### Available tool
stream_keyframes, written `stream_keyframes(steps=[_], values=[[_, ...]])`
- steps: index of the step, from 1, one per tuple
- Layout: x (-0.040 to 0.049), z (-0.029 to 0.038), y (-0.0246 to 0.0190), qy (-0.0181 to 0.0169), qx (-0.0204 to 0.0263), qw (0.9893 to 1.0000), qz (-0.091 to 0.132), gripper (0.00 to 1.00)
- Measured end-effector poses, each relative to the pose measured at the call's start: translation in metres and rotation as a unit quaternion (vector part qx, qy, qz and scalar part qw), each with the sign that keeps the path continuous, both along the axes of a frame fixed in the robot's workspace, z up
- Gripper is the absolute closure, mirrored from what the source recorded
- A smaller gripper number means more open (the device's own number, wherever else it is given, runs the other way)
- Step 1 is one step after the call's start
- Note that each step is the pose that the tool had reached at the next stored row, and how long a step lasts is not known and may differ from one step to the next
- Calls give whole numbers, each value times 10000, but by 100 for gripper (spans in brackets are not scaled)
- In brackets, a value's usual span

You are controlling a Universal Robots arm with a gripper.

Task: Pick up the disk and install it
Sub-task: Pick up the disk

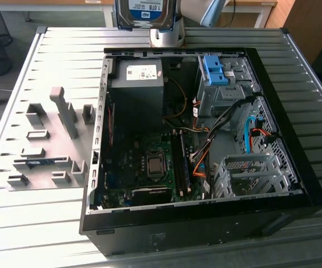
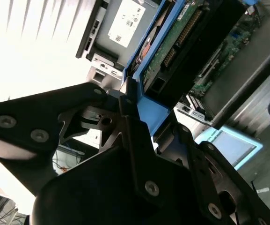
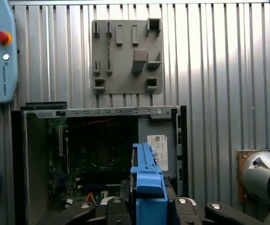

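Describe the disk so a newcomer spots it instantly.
Start at the open black computer case on the ribbed table; just past its rim, at the top of the exterior view, the gripper holds the disk. It is a flat drive with a white-and-blue label in a blue frame, unlike the bare blue bracket inside the case.

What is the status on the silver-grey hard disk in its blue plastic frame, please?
Gripper shut on the blue-framed disk. Disk aloft by the open black computer case, not installed. Orange cables cross inside it.

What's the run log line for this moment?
gripper: shut on disk | disk: held in the air, outside computer case | install: not yet done
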State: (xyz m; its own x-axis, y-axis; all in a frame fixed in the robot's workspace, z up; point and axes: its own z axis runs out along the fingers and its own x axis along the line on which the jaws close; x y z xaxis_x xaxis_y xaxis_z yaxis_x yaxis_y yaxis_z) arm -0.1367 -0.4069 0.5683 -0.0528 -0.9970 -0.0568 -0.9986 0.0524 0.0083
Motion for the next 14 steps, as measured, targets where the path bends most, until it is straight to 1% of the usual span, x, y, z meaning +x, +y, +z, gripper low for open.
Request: stream_keyframes(steps=[1, 6, 8, 10, 12, 14], values=[[0, -1, -11, 0, 12, 10000, 0, 63], [9, -11, -102, -1, 14, 10000, 3, 63], [13, -15, -119, -7, 14, 10000, 11, 63], [13, -23, -131, -37, 13, 10000, 32, 63], [13, -31, -143, -80, 13, 10000, 53, 63], [13, -34, -155, -104, 13, 9999, 58, 63]])
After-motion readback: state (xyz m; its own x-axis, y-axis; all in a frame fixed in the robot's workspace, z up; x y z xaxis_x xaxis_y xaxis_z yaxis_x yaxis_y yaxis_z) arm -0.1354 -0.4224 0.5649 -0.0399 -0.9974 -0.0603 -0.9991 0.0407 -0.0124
